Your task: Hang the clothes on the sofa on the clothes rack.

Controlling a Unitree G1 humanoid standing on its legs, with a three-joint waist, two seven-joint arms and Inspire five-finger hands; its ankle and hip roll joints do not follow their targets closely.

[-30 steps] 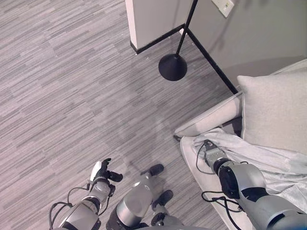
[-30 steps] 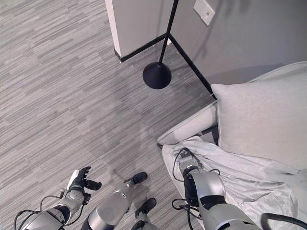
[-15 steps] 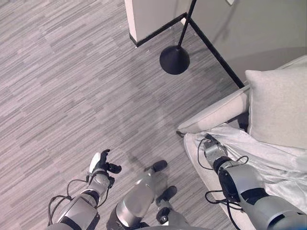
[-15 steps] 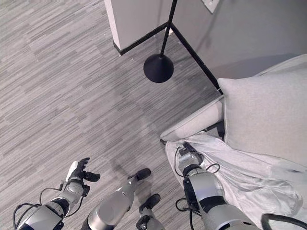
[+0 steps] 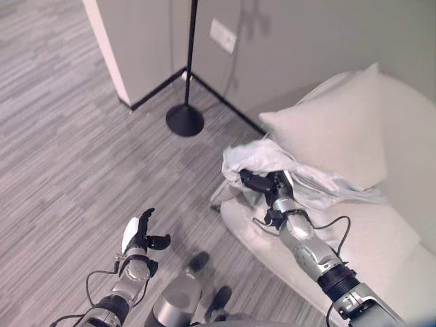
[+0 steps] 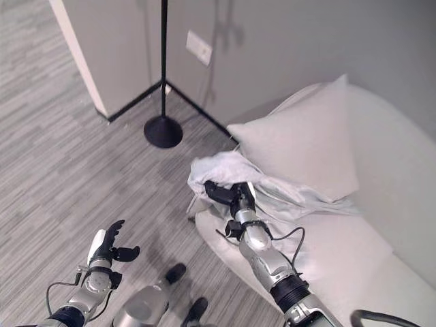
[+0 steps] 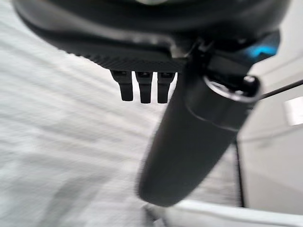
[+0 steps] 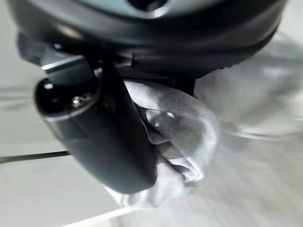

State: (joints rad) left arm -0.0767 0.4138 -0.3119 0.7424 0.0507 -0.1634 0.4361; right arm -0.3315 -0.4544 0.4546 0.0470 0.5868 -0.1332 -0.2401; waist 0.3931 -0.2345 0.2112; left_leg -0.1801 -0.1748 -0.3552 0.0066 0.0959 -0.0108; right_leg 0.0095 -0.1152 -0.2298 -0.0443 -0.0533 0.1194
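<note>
A light grey garment (image 5: 253, 155) is bunched at the near end of the pale sofa (image 5: 381, 248), and its front part is lifted off the seat. My right hand (image 5: 263, 182) is shut on that lifted fold. In the right wrist view, cloth (image 8: 182, 125) is pinched between the thumb (image 8: 102, 132) and the fingers. The rest of the garment trails back under a pillow (image 5: 334, 129). My left hand (image 5: 136, 238) hangs open over the floor, away from the sofa, holding nothing. A black pole on a round base (image 5: 184, 120) stands by the wall corner, its top out of view.
A square wall column (image 5: 126, 51) juts out behind the black stand. A white wall plate (image 5: 223, 35) is on the grey wall behind the sofa. Grey striped floor (image 5: 61, 157) stretches to the left of the sofa.
The camera has swung up towards the wall and sofa. My right hand has closed on the garment and raised its front fold off the seat. The left hand stays open.
</note>
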